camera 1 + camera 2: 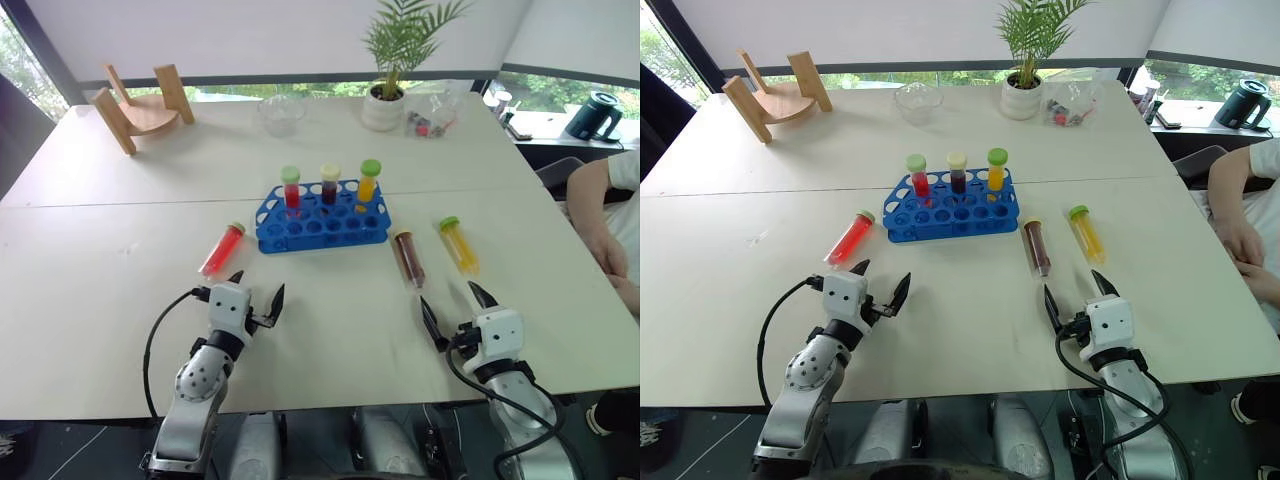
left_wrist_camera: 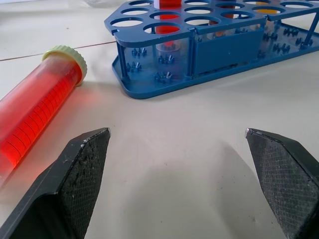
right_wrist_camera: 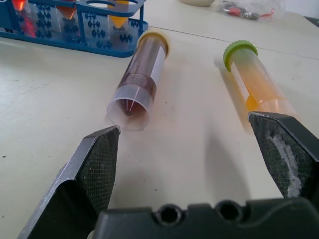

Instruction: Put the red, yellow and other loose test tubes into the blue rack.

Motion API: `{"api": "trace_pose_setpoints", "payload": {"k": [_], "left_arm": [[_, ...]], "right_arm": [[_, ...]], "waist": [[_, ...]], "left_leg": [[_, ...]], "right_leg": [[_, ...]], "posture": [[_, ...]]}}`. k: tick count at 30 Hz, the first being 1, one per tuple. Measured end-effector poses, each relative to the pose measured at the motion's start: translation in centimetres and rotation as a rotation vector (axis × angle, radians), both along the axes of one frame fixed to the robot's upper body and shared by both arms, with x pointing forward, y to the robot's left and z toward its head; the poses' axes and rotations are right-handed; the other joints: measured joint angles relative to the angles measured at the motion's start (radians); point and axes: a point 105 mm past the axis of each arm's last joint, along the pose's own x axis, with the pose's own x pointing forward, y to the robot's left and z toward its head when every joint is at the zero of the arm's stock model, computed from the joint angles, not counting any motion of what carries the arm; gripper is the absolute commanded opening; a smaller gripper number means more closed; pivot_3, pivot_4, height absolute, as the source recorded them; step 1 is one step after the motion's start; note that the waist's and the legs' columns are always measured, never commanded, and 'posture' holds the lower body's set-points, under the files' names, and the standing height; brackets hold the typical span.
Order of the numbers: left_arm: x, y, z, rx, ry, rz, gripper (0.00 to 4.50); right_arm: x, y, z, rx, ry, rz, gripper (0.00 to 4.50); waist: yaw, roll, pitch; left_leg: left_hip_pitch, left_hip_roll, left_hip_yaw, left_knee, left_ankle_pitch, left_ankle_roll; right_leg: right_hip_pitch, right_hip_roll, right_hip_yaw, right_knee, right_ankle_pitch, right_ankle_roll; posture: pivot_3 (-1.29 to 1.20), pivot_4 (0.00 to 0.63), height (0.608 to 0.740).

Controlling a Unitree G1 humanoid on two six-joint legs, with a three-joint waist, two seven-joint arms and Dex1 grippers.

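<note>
Both grippers spread wide, empty. Red tube (image 1: 221, 249) lies just ahead-left of L gripper (image 1: 260, 290); brown tube (image 1: 408, 257) & yellow tube (image 1: 459, 244) lie just ahead of R gripper (image 1: 456, 312). Blue rack (image 1: 321, 219) beyond.

The pale tabletop (image 1: 120, 330) carries the blue rack (image 1: 322, 222) near its middle. A red tube (image 1: 221, 249) lies left of it; a brown tube (image 1: 408, 257) and a yellow tube (image 1: 459, 244) lie right. Along the far edge stand a wooden stand (image 1: 140, 105), a glass bowl (image 1: 281, 112) and a potted plant (image 1: 386, 95).
</note>
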Motion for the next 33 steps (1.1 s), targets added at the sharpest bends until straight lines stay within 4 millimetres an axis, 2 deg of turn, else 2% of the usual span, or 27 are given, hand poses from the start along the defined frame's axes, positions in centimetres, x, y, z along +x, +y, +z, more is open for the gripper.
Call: {"api": "trace_pose_setpoints", "payload": {"k": [27, 33], "left_arm": [[0.0, -0.1, 0.0, -0.021, 0.008, -0.003, 4.47], [0.1, -0.1, 0.1, -0.004, 0.022, -0.037, 4.47]], "right_arm": [[0.0, 0.1, 0.2, -0.002, 0.003, 0.004, 4.50], [0.0, -0.1, 1.3, -0.025, 0.000, 0.027, 4.50]], "waist": [[0.000, 0.000, 0.000], [0.000, 0.000, 0.000]], "left_leg": [[-0.001, 0.000, 0.000, 0.000, 0.000, 0.000], [-0.001, 0.000, 0.000, 0.000, 0.000, 0.000]], "right_leg": [[0.000, 0.000, 0.000, 0.000, 0.000, 0.000], [-0.001, 0.000, 0.000, 0.000, 0.000, 0.000]], "posture": [[0.00, 0.150, 0.740], [0.00, 0.150, 0.740]]}}
